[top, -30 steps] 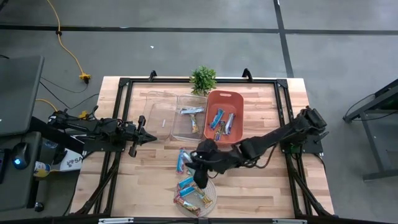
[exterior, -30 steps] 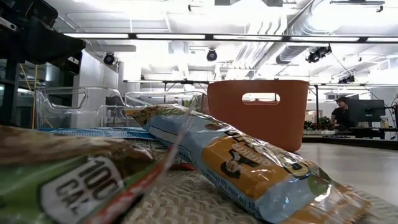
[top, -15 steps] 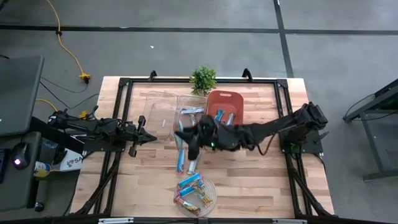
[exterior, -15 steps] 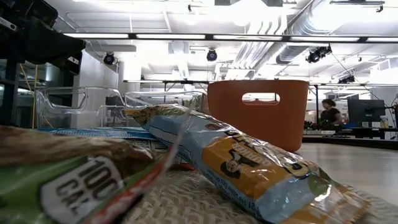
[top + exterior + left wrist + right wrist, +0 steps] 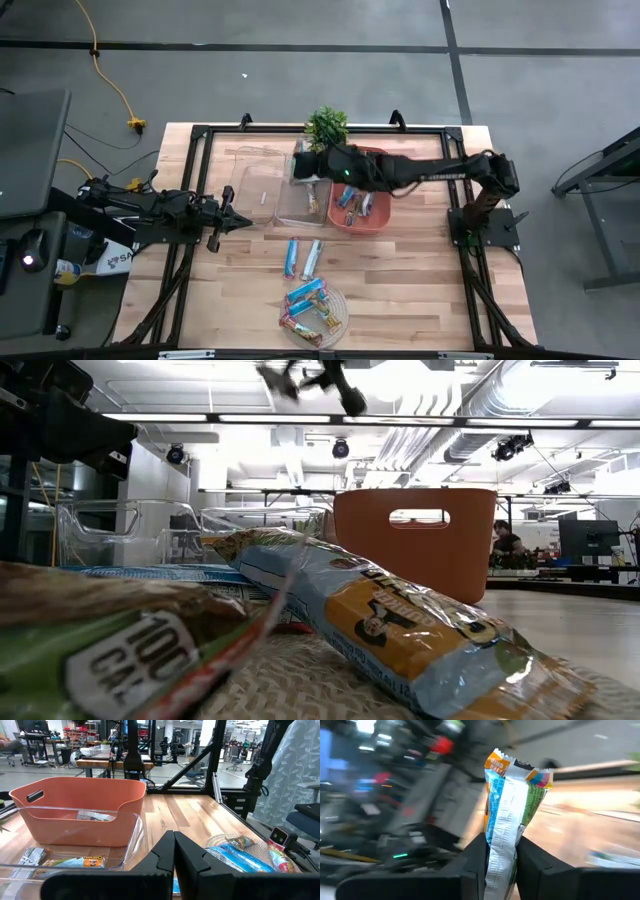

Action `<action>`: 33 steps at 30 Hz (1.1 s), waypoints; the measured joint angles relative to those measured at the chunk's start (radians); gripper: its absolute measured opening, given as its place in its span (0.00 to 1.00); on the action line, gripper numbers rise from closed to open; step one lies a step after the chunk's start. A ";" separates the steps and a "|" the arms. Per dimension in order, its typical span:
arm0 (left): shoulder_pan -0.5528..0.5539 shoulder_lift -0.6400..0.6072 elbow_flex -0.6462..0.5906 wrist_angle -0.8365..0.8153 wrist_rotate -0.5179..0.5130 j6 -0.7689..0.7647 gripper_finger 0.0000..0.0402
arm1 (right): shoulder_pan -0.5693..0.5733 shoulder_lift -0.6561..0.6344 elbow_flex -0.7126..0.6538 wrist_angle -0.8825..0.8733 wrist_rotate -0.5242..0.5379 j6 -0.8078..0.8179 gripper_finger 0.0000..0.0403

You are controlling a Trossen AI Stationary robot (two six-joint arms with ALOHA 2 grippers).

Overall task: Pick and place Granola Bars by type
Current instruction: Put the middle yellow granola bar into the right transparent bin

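Observation:
My right gripper (image 5: 306, 166) hangs high over the clear bin (image 5: 305, 197) at the far middle, shut on a blue, white and orange granola bar (image 5: 507, 820). It shows at the top of the low view as my right gripper (image 5: 305, 378). Two bars (image 5: 301, 258) lie flat on the table. Several more rest on the round woven mat (image 5: 338, 318) near the front edge. The clear bin and the orange bin (image 5: 372, 220) both hold further bars. My left gripper (image 5: 240, 216) waits shut at the left, empty, beside a second clear bin (image 5: 256, 185). My right gripper pinches the bar between its two fingers (image 5: 535, 865) across the wrapper's lower part (image 5: 501, 862). The bar runs along the fingers and sticks out past their tips, ending in its crimped end (image 5: 520, 767). It is lifted clear of table and bins.
A small green plant (image 5: 326, 127) stands at the far edge, just behind the bins. Black frame rails (image 5: 200, 160) run along the table's sides. Bare wood (image 5: 420, 270) lies right of the mat and between the bins and the loose bars.
My right gripper has swung from above the mat near the front edge toward the far edge, rolling its wrist. It carries the bar, which stays between the shut fingers, and now stands over the bins. The left arm has kept still.

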 joint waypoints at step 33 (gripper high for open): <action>0.000 0.000 0.000 0.000 0.000 0.000 0.00 | -0.107 0.211 0.000 -0.275 -0.272 0.097 0.16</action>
